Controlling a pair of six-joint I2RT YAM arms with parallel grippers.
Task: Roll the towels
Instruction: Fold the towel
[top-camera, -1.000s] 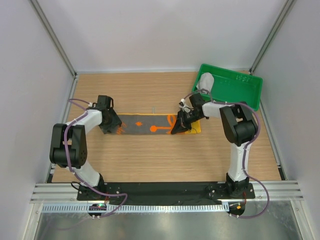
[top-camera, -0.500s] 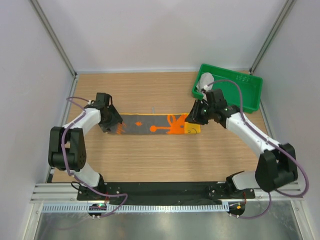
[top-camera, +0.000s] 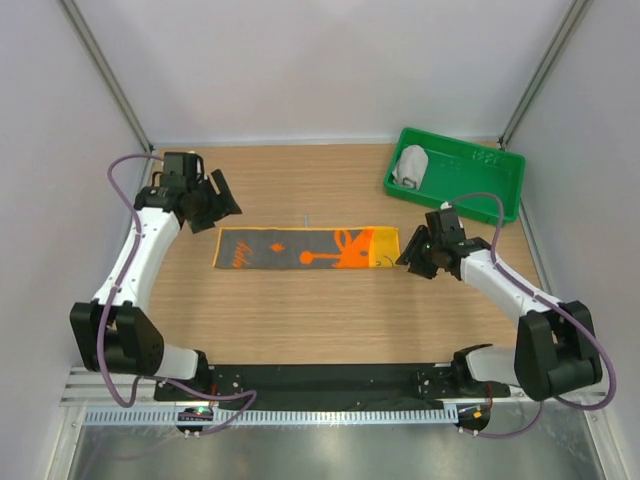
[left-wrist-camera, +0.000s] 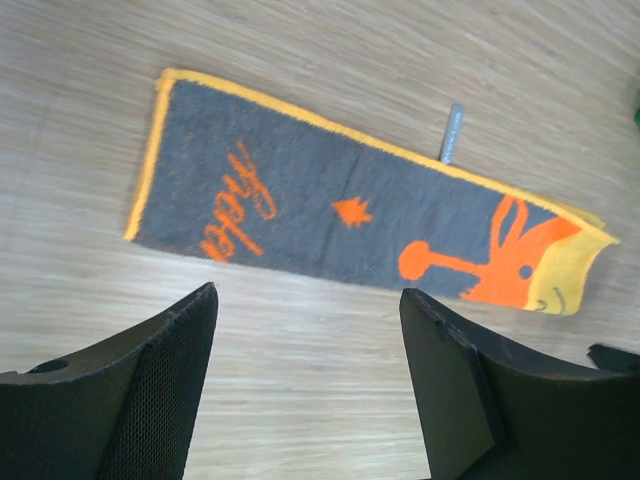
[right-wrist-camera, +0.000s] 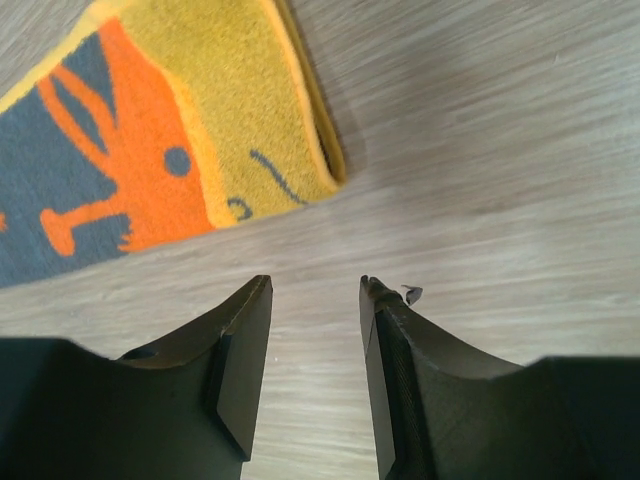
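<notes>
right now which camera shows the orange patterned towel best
Left wrist: the patterned towel lies whole, close and unblocked, motifs clear. Top external also shows it whole but smaller. Right wrist catches only its yellow and orange end.

Bright, even overhead light, soft faint shadows, wrist views slightly blurred near edges

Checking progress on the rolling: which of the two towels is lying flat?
The orange and yellow patterned towel, stretched in a long strip on the table; the grey towel sits bundled in the green tray.
</notes>
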